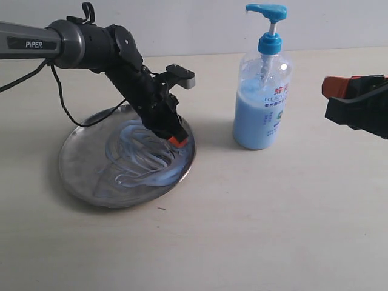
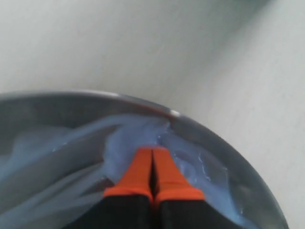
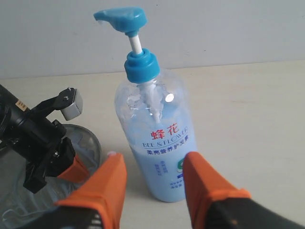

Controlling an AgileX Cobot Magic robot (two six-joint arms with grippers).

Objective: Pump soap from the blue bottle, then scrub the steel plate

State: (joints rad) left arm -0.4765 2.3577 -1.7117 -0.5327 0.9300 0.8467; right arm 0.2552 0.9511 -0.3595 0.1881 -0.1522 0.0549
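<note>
The steel plate (image 1: 82,163) lies on the left of the table, smeared with pale blue soap (image 1: 142,160). My left gripper (image 1: 175,140) is shut with nothing in it, its orange tips pressed into the soap near the plate's right rim. The left wrist view shows the closed fingers (image 2: 138,169) in the soap (image 2: 124,138) just inside the plate's rim (image 2: 143,101). The blue bottle (image 1: 262,100) stands upright right of the plate. My right gripper (image 3: 153,164) is open, held off to the bottle's right and facing the bottle (image 3: 159,143) without touching it.
The pale tabletop (image 1: 254,224) stretches in front of the plate and the bottle. A black cable (image 1: 66,109) hangs from the left arm over the plate's back edge. A light wall runs behind the table.
</note>
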